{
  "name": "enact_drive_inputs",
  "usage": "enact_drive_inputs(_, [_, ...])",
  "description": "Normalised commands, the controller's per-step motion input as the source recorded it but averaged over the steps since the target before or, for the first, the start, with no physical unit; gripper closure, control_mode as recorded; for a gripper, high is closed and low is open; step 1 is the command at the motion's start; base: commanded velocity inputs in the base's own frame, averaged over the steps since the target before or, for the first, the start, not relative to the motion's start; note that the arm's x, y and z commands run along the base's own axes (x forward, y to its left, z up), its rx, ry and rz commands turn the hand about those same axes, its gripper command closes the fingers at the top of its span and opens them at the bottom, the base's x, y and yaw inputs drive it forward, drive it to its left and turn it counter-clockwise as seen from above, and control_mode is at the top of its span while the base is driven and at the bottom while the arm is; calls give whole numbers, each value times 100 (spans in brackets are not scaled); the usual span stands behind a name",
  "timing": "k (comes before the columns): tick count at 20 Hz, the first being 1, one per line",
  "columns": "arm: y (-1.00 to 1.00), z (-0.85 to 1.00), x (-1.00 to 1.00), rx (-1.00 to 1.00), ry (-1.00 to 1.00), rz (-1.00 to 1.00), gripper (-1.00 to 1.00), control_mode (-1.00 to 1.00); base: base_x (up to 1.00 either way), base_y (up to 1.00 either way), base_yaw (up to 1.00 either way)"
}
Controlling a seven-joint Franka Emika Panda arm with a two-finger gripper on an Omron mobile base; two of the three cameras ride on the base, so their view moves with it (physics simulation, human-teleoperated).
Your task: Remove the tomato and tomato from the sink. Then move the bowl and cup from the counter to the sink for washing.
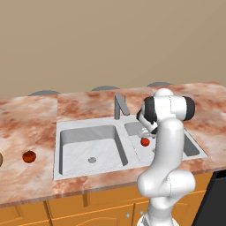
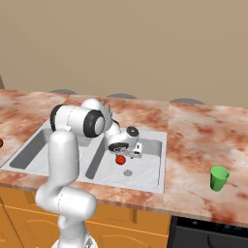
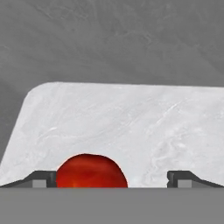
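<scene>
Marbled reddish-brown stone worktop (image 1: 26,121) surrounds the pale grey double-basin sink (image 1: 88,128); released fingers (image 3: 46,177) straddle a bright red tomato (image 3: 91,171) in its right basin.

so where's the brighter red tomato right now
The brighter red tomato lies in the sink's right basin, just under the open gripper, near the drain.

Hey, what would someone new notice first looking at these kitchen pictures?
The white arm bends down into the sink's right basin, its open pincer around a bright red tomato. A darker tomato sits on the counter left of the sink, a green cup far right.
</scene>
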Motion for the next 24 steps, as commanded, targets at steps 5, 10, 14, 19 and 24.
enact_drive_inputs(5, [1,-19,8,0,0,0,-100,-100,0,0,0])
enact_drive_inputs(10, [1,-16,8,0,0,0,-100,-100,0,0,0])
enact_drive_inputs(14, [0,-12,1,0,0,0,-100,-100,0,0,0])
enact_drive_inputs(19, [0,-8,-9,0,0,-2,-100,-100,0,0,0])
enact_drive_inputs(24, [0,0,-14,0,0,-4,-100,-100,0,0,0])
